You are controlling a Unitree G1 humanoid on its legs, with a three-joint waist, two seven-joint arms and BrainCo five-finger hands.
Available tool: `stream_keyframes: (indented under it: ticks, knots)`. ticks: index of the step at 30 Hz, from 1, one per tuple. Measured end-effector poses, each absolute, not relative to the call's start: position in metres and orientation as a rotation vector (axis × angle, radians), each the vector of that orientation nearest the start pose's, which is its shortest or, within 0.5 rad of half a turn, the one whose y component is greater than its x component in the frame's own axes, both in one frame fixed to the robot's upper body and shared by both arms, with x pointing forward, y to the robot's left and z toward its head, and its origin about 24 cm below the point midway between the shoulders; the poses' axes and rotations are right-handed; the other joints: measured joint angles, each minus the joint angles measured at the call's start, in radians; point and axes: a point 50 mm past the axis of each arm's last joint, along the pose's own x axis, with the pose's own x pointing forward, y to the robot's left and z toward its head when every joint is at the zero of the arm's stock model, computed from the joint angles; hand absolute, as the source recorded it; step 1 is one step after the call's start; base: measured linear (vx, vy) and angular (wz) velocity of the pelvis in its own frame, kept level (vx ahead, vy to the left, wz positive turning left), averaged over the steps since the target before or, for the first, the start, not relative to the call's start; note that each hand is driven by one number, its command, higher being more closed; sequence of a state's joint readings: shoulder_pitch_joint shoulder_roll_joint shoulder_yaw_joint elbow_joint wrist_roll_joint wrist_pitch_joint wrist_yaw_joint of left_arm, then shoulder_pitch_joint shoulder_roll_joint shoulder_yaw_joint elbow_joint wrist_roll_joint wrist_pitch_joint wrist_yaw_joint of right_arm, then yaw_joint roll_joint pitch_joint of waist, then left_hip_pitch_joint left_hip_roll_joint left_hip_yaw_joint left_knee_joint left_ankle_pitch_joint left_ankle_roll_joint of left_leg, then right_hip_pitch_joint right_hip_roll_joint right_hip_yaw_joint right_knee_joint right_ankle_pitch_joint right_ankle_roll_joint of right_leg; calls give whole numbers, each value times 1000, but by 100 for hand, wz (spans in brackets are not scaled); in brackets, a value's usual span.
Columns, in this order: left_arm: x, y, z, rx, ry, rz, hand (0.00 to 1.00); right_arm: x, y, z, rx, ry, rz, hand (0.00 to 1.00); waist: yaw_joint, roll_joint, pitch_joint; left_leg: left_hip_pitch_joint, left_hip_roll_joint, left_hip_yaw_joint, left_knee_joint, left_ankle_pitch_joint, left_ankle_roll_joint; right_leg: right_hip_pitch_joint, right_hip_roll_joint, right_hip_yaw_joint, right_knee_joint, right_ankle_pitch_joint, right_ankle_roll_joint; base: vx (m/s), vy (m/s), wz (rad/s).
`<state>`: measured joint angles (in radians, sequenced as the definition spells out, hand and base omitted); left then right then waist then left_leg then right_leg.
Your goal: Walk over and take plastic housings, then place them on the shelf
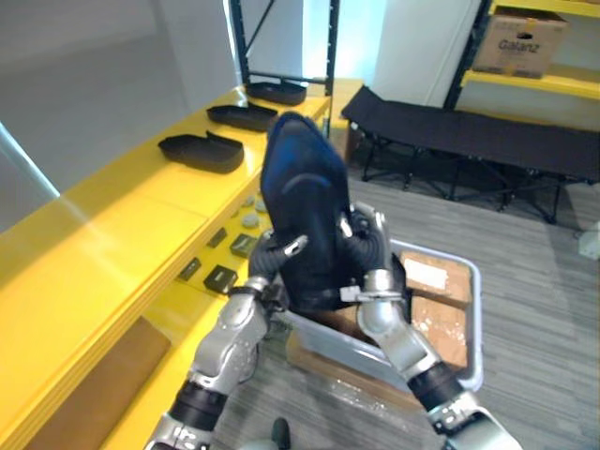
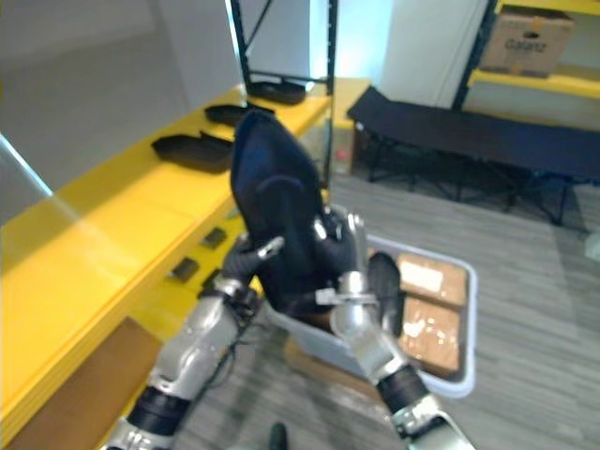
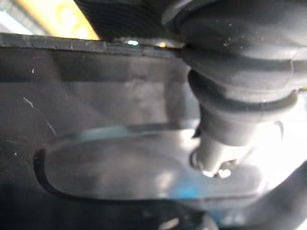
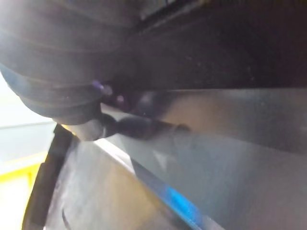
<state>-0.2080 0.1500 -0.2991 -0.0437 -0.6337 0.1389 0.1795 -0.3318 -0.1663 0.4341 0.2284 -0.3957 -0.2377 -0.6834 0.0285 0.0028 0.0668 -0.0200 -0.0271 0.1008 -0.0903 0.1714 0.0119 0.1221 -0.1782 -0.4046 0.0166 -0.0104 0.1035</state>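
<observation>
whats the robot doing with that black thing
The robot holds a black plastic housing upright between its left hand and right hand, raised above a grey bin on the floor. Three more housings already lie on the yellow shelf to its left; this one is not yet placed there.

Warehouse, yellow shelf racking, cardboard box

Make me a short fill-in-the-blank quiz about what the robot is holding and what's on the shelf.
1. The dark housing is held by the left robot hand and right robot hand, which makes ___ hands.
2. On the shelf lie ___ other housings.
3. The shelf's colour is ___.
Missing words: two; three; yellow.
</observation>
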Motion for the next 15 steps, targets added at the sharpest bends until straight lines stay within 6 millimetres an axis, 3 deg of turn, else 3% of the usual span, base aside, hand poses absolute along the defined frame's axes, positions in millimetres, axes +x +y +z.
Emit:
stream_keyframes:
  ticks: [5, 6, 15]
  knots:
    - [277, 92, 76, -486, 77, -248, 100, 284, -78, 94, -447, -573, -121, 100, 0, 1, -14, 0, 4, 5, 0, 0, 0, -3, 4, 8, -2, 1, -2, 22, -6, -4]
    - [276, 91, 76, -489, 74, -252, 100, 283, -78, 96, -444, -578, -122, 0, 1, 0, -15, 0, 6, 9, 0, 0, 0, -5, 5, 13, -2, 2, -3, 0, 0, -13]
    - [274, 94, 78, -521, 22, -223, 100, 281, -71, 106, -362, -585, -69, 0, 1, -4, -20, 0, 8, 20, 0, -3, -4, -13, 6, 24, -2, 4, -6, 2, -1, -4]
